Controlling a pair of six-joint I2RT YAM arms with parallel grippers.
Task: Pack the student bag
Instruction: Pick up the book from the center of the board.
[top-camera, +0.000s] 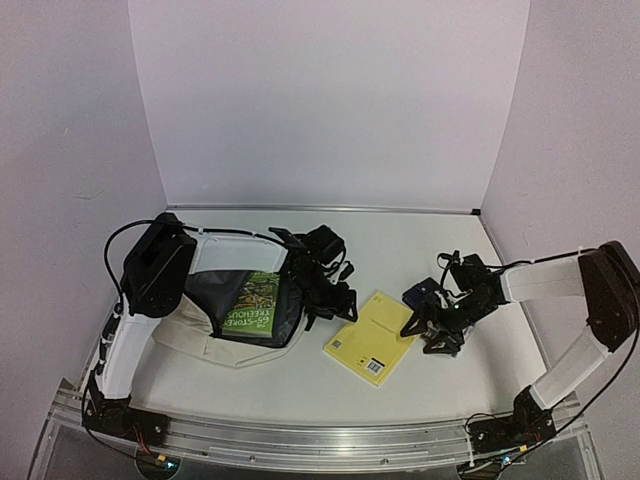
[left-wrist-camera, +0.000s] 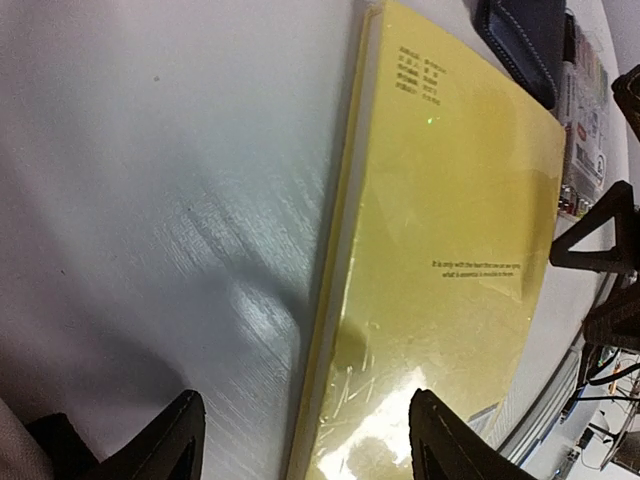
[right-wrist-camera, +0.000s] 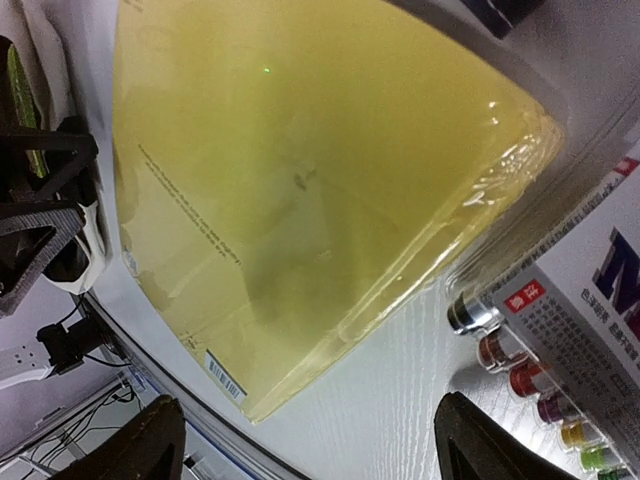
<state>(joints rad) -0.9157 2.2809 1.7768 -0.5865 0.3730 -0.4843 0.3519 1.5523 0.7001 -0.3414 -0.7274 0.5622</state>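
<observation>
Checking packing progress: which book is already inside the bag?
The green-covered paperback book, lying in the open cream fabric backpack; the yellow book lies outside on the white table.

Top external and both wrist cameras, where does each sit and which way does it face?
Top external: above and behind the arm bases, looking down at the table; left arm, right arm, student bag, yellow book show.
Left wrist: on the left arm, looking past the open left end effector at the book.
Right wrist: on the right arm, looking past the open right end effector at the book and marker pack.
Shared: all three show the book.
</observation>
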